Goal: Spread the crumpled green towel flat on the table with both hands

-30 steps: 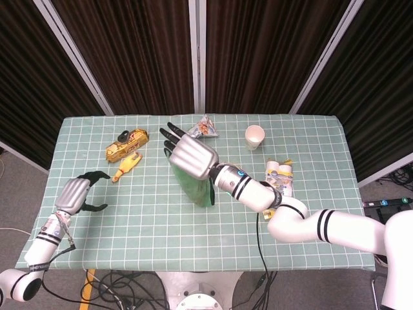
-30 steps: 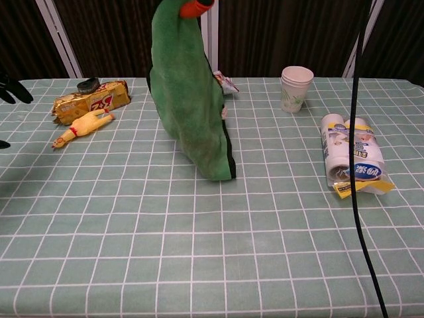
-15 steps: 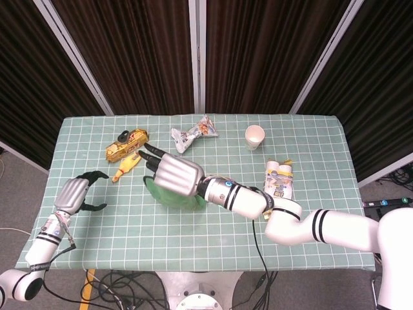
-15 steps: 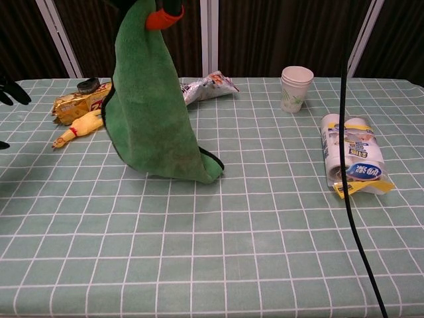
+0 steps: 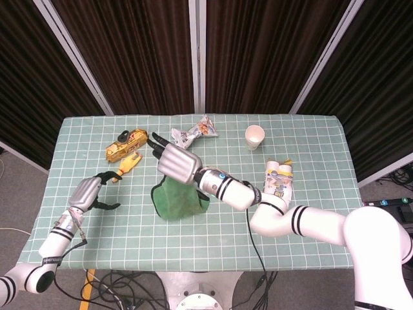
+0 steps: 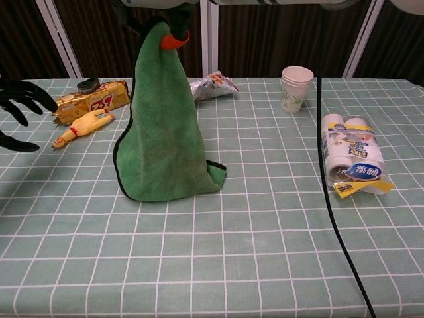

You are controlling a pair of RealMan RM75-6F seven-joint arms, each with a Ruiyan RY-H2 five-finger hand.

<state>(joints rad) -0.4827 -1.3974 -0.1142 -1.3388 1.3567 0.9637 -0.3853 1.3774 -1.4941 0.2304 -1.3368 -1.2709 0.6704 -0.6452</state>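
Green towel [image 6: 165, 132] hangs pinched from right hand [image 5: 175, 163]; open left hand [image 5: 90, 192] should take a bottom corner, pulling toward the table's [image 5: 310, 213] left edge.

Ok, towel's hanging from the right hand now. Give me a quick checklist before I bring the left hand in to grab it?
1. Right hand holds the green towel by its top: ok; the towel hangs as a cone from it.
2. Towel bottom on the table: ok; the lower edge rests on the cloth, one corner folded out to the right.
3. Left hand free: ok; fingers apart, nothing in it.
4. Left hand at the towel: not ok; it sits well apart, near the table's left edge.
5. Nearby clutter: not ok; the yellow rubber chicken and gold snack pack lie close to the towel's left side.
6. Towel flat: not ok; not spread.
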